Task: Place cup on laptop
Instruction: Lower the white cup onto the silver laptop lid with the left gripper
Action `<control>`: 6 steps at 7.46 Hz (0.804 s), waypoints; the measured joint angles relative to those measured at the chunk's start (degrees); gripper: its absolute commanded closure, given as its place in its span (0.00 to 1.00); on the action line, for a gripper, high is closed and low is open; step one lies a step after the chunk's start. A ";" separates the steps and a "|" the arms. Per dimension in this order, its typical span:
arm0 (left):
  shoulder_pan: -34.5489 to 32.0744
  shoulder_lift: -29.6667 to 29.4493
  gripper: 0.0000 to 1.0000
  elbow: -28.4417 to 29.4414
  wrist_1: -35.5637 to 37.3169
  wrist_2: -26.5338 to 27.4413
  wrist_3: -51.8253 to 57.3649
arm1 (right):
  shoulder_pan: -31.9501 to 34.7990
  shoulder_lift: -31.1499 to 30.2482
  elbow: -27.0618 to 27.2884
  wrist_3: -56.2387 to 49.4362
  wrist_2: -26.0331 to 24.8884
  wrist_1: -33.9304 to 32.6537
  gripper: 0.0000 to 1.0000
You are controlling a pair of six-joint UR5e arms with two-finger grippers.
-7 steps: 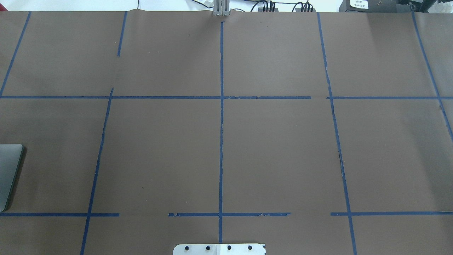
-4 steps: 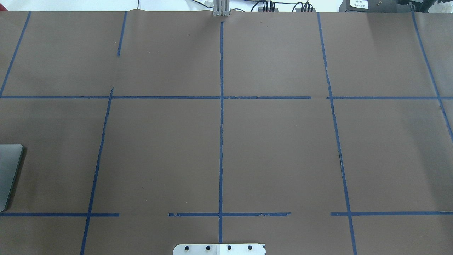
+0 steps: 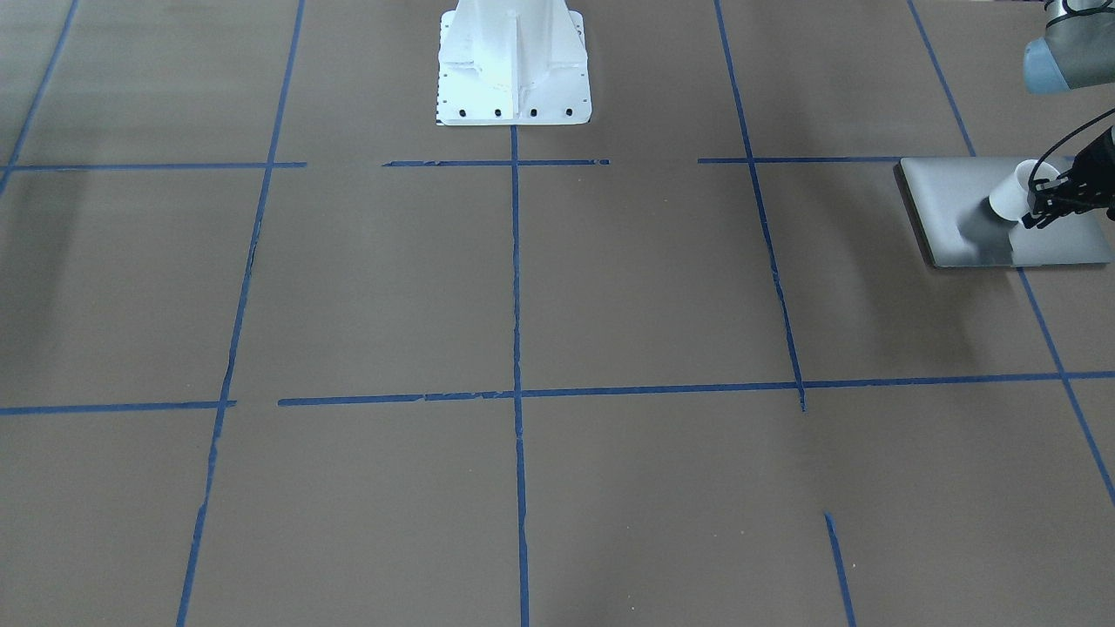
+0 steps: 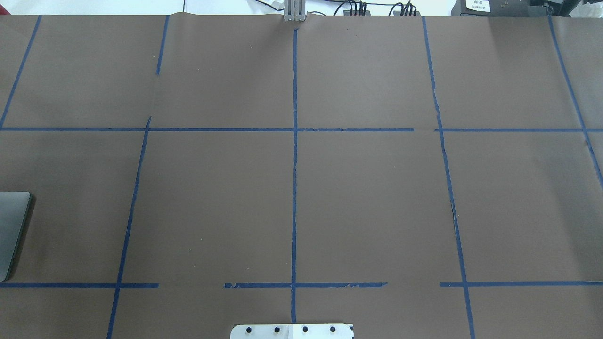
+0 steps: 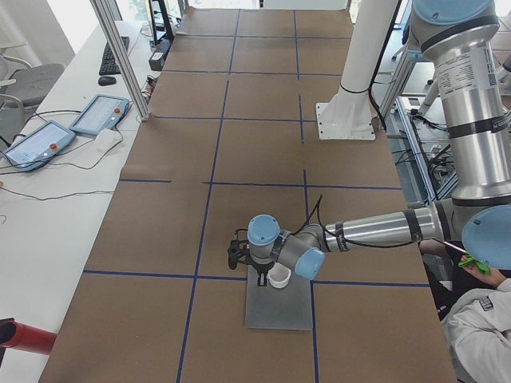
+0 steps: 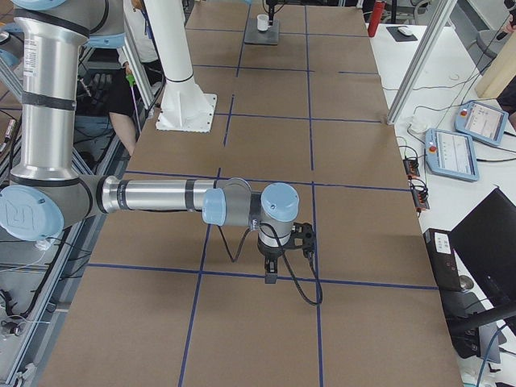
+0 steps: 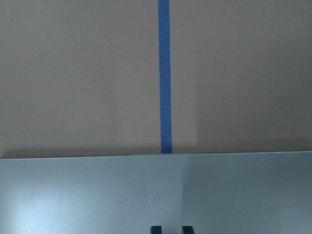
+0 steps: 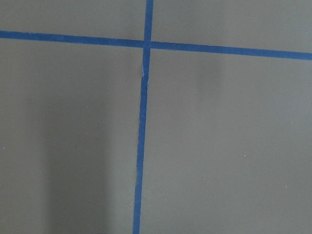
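The silver-grey laptop (image 3: 976, 205) lies flat at the table's left end; only its corner shows in the overhead view (image 4: 12, 230). My left gripper (image 3: 1043, 207) is shut on the small white cup (image 3: 1010, 196) and holds it upright, just over the lid. The left side view shows the cup (image 5: 279, 277) beside the gripper (image 5: 260, 278) over the laptop (image 5: 279, 307). In the left wrist view two close fingertips (image 7: 156, 228) peep in over the lid (image 7: 97, 195); the cup is hidden there. My right gripper (image 6: 270, 274) hangs over bare table; I cannot tell whether it is open or shut.
The white robot pedestal (image 3: 514, 61) stands at the table's middle rear. Blue tape lines (image 4: 294, 188) grid the brown table cover. Teach pendants (image 5: 100, 114) and a red object (image 5: 24, 339) lie off the table. A person (image 5: 483, 319) sits near the robot.
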 measured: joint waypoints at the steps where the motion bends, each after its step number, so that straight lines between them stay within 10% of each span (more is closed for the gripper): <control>1: 0.11 -0.01 0.00 0.12 -0.09 0.00 0.12 | 0.00 0.00 0.00 0.00 0.00 -0.01 0.00; 6: -0.35 -0.01 0.00 -3.18 1.74 -0.55 2.52 | 0.00 0.00 0.00 0.00 -0.01 -0.05 0.00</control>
